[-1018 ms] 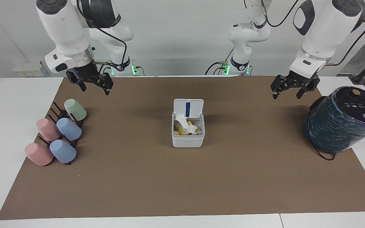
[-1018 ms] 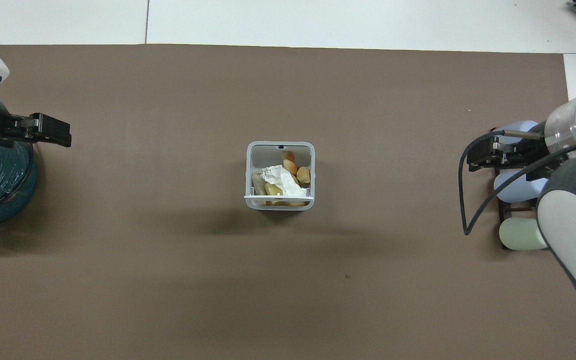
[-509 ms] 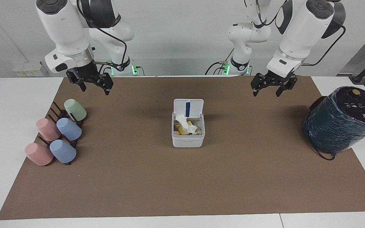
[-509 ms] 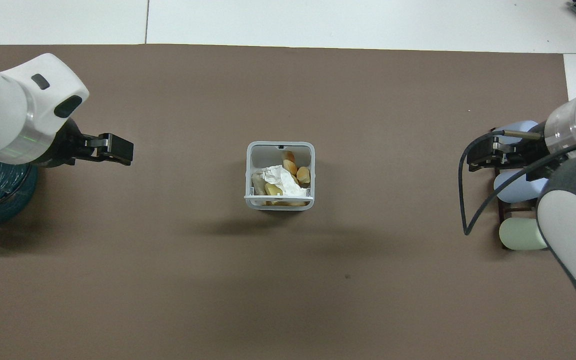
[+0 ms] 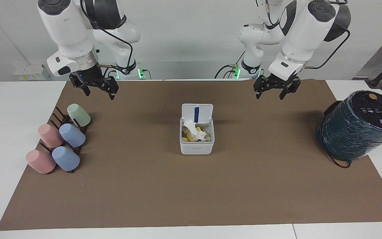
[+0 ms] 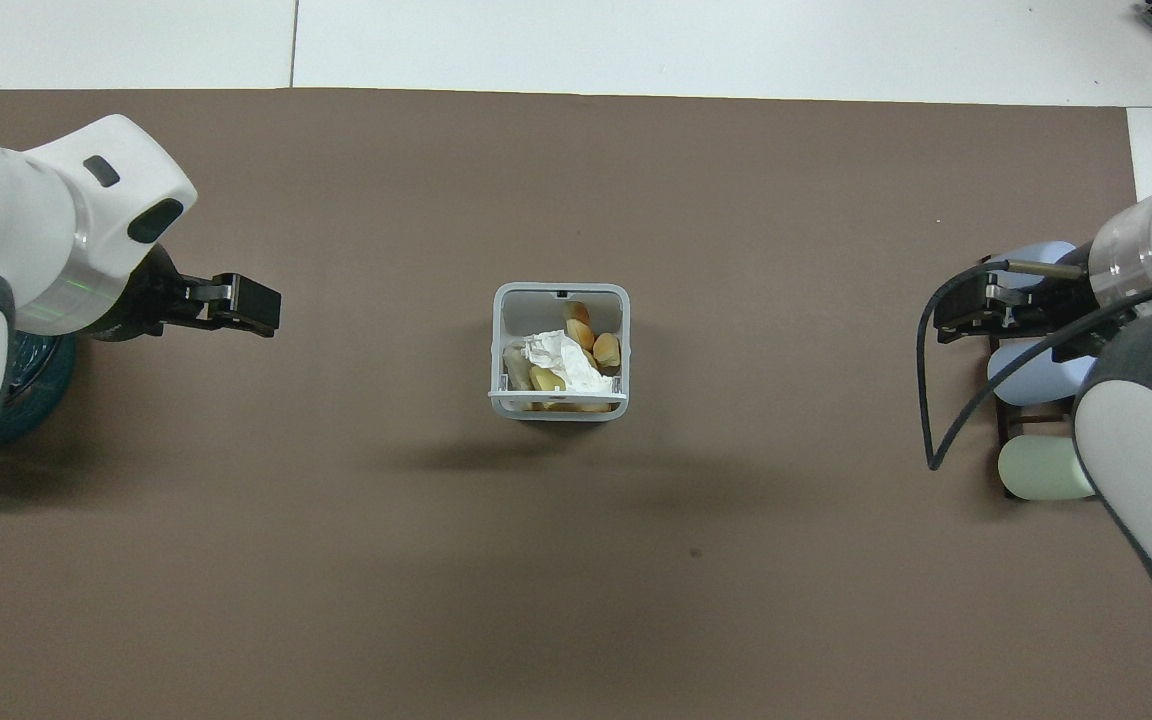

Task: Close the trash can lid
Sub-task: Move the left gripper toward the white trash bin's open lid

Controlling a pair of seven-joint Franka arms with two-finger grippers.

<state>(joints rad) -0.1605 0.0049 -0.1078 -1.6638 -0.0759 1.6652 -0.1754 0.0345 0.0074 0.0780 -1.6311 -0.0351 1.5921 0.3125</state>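
Note:
The white trash can (image 5: 197, 146) stands at the middle of the brown mat, also in the overhead view (image 6: 559, 300). It holds crumpled tissue and yellow scraps. Its lid (image 5: 197, 113) stands upright and open on the side nearer to the robots, with the blue strip showing; from overhead the lid (image 6: 558, 400) is seen edge-on. My left gripper (image 5: 269, 97) is open and empty, up in the air over the mat between the can and the left arm's end, also seen from overhead (image 6: 254, 306). My right gripper (image 5: 99, 95) waits open above the cup rack.
A large dark teal wrapped cylinder (image 5: 356, 126) stands at the left arm's end of the table. A dark rack with pink, blue and green cups (image 5: 61, 139) lies at the right arm's end. The brown mat (image 5: 191, 192) covers the table.
My left gripper has moved from beside the teal cylinder toward the middle of the table and the trash can. The right arm, can and lid have not moved.

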